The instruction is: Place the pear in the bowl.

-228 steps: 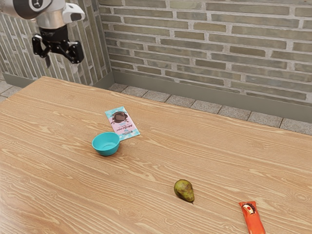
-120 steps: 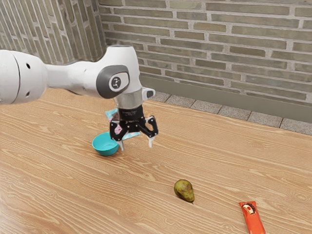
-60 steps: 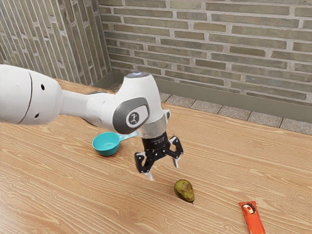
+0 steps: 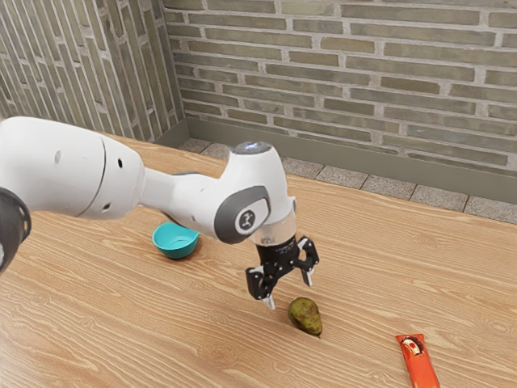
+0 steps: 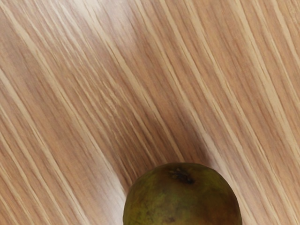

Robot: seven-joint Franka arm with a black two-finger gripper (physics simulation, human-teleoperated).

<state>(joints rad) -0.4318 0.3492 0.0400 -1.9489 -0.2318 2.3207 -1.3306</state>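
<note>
My gripper (image 4: 290, 296) is open, its fingertips pointing down and spread apart, just above and beside the pear (image 4: 304, 315) in the exterior view. The pear lies on its side on the wooden table, its narrow end toward the exterior view's lower right. In the wrist view the rounded end of the pear (image 5: 183, 199) is close under my hand. The teal bowl (image 4: 175, 241) stands upright on the table, to the exterior view's left of my gripper, and no fruit shows inside it.
An orange-red wrapped bar (image 4: 418, 361) lies on the table (image 4: 380, 267) toward the exterior view's lower right. My arm reaches over the table in front of the bowl, and a brick wall (image 4: 347, 89) rises beyond the table's far edge.
My arm has swung out over the table toward the exterior view's right and come down close to the pear, with the gripper still open. The pear and bowl have not moved.
</note>
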